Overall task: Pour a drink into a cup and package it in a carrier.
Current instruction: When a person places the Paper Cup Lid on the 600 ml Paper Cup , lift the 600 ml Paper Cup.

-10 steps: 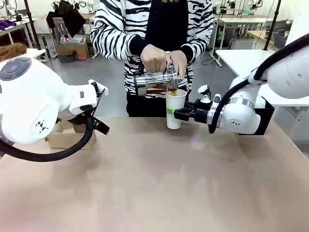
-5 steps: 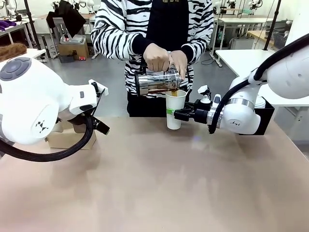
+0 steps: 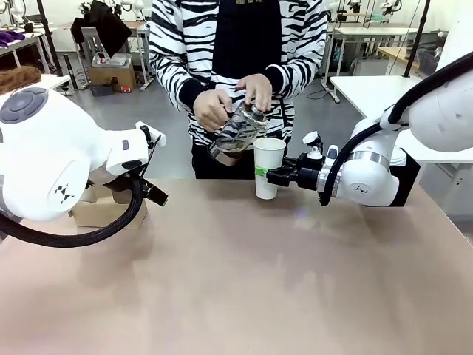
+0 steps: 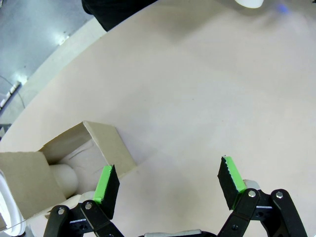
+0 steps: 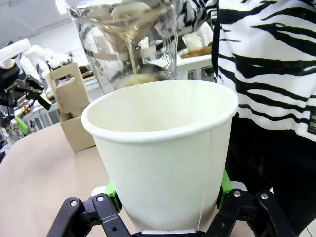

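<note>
The right end effector (image 3: 264, 172) clamps the cup (image 3: 268, 155) at the far edge of the desk (image 3: 236, 288); the pitcher (image 3: 236, 132) above holds little drink (image 5: 139, 79). The left end effector (image 4: 168, 183) gapes over open desk.

In the left of the front view, the left arm (image 3: 52, 159) is a bulging, glossy white shell. It has a round grey cap on top, a small dark logo low on its side and a thick black cable looping beneath. The left pincer (image 4: 168, 175) has black linked fingers with silver pivot screws and bright green pads (image 4: 106, 181). At right, the right arm (image 3: 369, 177) is white with a silver ring and a black cable. The right pincer (image 3: 267, 174) is black with green pads. At top centre, the person (image 3: 244, 44) wears a black-and-white zebra-striped long-sleeved top with a black front panel.
</note>
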Controlling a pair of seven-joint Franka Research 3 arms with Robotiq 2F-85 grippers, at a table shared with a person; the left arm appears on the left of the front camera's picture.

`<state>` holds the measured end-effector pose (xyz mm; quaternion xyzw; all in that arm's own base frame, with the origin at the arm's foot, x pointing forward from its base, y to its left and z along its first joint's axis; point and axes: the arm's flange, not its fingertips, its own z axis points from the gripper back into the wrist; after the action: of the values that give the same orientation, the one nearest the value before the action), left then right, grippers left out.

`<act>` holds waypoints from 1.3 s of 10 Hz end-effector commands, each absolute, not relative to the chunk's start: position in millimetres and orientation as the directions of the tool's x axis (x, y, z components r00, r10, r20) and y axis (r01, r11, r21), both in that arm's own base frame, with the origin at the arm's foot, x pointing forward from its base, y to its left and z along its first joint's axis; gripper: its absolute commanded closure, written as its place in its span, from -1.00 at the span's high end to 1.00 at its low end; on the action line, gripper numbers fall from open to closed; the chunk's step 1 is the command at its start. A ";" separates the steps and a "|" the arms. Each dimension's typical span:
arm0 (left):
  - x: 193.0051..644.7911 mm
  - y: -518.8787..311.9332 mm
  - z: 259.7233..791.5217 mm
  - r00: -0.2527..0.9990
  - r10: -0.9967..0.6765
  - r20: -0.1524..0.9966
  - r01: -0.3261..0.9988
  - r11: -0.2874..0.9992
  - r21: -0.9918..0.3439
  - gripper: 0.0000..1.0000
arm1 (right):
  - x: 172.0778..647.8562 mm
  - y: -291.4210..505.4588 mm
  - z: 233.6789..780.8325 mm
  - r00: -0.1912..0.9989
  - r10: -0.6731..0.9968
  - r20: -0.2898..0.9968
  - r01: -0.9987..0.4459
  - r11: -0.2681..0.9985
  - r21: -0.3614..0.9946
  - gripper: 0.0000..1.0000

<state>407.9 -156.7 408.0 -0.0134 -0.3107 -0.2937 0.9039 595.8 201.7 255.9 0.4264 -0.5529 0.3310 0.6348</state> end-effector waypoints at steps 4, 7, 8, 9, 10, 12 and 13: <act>407.4 -156.1 409.4 0.633 -0.521 0.573 0.538 0.828 0.158 1.00 | 592.9 202.1 264.0 0.176 -0.055 0.983 -0.893 0.412 0.183 0.66; 407.4 -156.1 409.4 0.633 -0.521 0.573 0.538 0.828 0.158 1.00 | 592.9 202.1 264.0 0.176 -0.055 0.983 -0.893 0.412 0.183 0.66; 407.4 -156.1 409.4 0.633 -0.521 0.573 0.538 0.828 0.158 1.00 | 592.9 202.1 264.0 0.176 -0.055 0.983 -0.893 0.412 0.183 0.66; 407.4 -156.1 409.4 0.633 -0.521 0.573 0.538 0.828 0.158 1.00 | 592.9 202.1 264.0 0.176 -0.055 0.983 -0.893 0.412 0.183 0.66; 407.4 -156.1 409.4 0.633 -0.521 0.573 0.538 0.828 0.158 1.00 | 592.9 202.1 264.0 0.176 -0.055 0.983 -0.893 0.412 0.183 0.66; 407.4 -156.1 409.4 0.633 -0.521 0.573 0.538 0.828 0.158 1.00 | 592.9 202.1 264.0 0.176 -0.055 0.983 -0.893 0.412 0.183 0.66; 407.4 -156.1 409.4 0.633 -0.521 0.573 0.538 0.828 0.158 1.00 | 592.9 202.1 264.0 0.176 -0.055 0.983 -0.893 0.412 0.183 0.66</act>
<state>407.9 -156.7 408.0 -0.0134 -0.3107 -0.2937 0.9039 595.6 201.6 257.4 0.4261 -0.5535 0.3313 0.6342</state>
